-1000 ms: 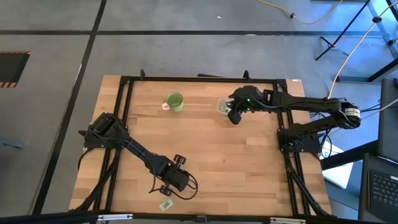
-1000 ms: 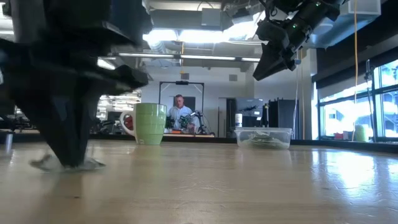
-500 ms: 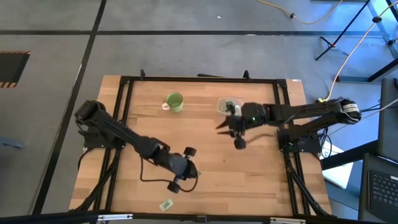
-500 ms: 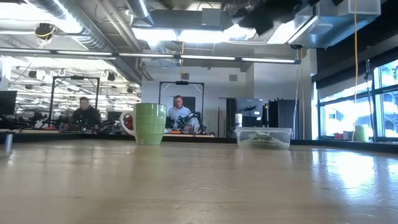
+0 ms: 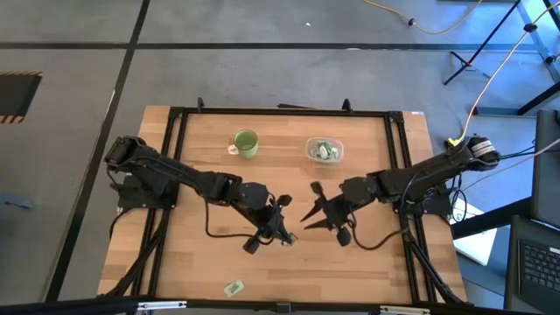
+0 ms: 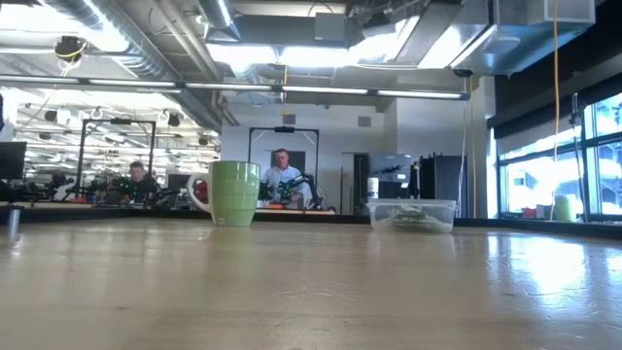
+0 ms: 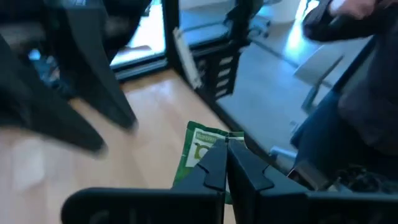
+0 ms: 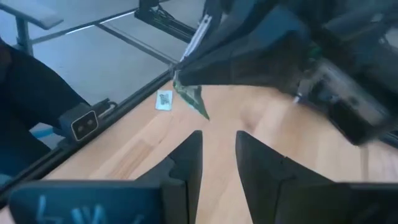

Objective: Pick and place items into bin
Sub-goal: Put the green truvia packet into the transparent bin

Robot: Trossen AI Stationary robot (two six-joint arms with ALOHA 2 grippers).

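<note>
My left gripper (image 5: 278, 226) hovers over the table's middle, shut on a pale green packet (image 7: 198, 149). The packet also shows in the right wrist view (image 8: 190, 97). My right gripper (image 5: 312, 206) is open and faces the left one from the table's right side, a short way off and touching nothing; the held packet is ahead of its fingers, to the left. The clear bin (image 5: 324, 150) stands near the far edge with several packets inside (image 6: 412, 216). Another packet (image 5: 233, 288) lies flat by the near edge. Neither gripper shows in the low view. My left gripper pinches the green packet by one end (image 7: 214, 138) between its two shut fingertips. The packet is lifted clear of the table and sticks out beyond the fingertips, tilted (image 8: 194, 104).
A green mug (image 5: 246, 143) stands near the far edge, left of the bin. The black table frame (image 5: 175, 175) runs along the sides. People sit in the room beyond the table (image 6: 282, 180). Bare wood lies between the arms and the near edge.
My left gripper rose from the table near the near edge, where it stood on a packet, and swung toward the table's middle with a packet in its fingers. My right gripper left the place above the bin and moved toward the near edge, to the middle.
</note>
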